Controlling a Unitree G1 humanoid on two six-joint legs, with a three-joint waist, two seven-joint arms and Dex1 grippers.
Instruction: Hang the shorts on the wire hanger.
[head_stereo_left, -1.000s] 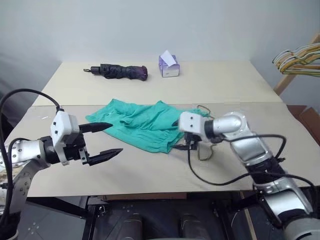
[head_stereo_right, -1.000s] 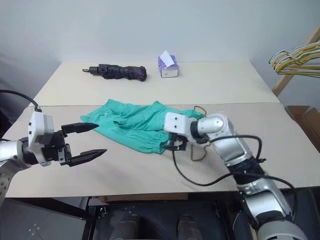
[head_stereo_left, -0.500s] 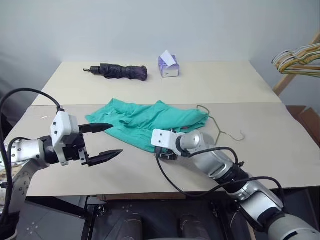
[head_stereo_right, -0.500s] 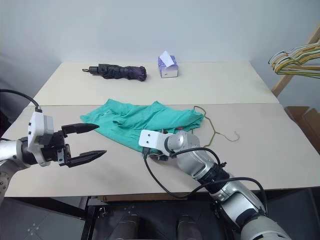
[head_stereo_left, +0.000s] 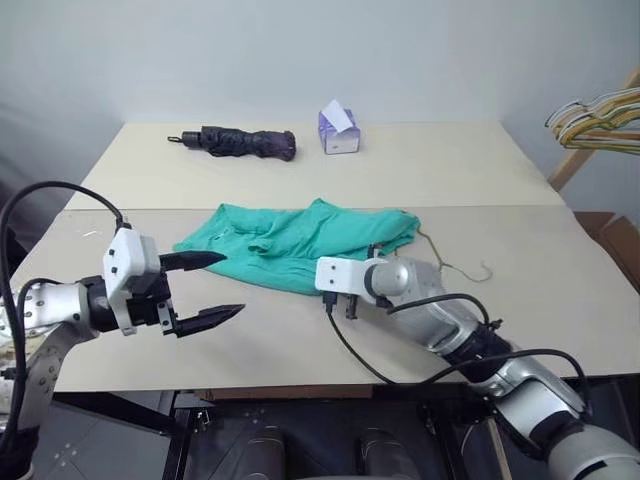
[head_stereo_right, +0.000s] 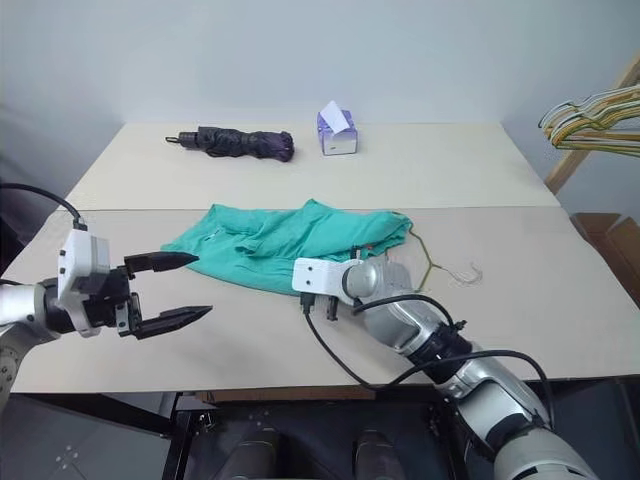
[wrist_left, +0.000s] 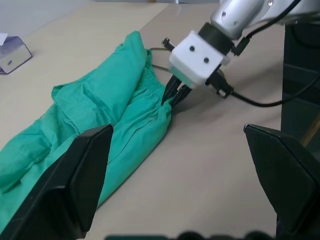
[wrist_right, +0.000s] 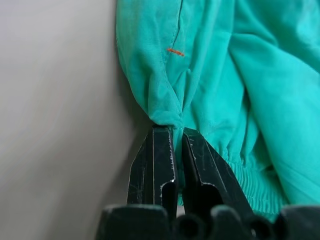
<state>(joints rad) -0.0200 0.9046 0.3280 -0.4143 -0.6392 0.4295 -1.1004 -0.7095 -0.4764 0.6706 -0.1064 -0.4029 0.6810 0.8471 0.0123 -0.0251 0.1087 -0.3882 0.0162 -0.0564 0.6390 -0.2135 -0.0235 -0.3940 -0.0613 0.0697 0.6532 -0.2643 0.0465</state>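
Nearest to me, the left pincer hangs over the front of the desk with its fingers spread wide, empty, exactly where it was a second ago. Beside it, toward the middle, the right pincer has dropped to the cloth, and its fingers, wide a second ago, have now closed on a fold at the near edge of the shorts, close to the gathered waistband. The teal cloth has bunched and shifted slightly with that pinch. I'd judge the grab is made and the lift can follow. Just past the shorts on the right, the wire hanger lies flat on the desk, its frame partly under the cloth, its hook now uncovered. Farther back sit a folded umbrella and a tissue box.
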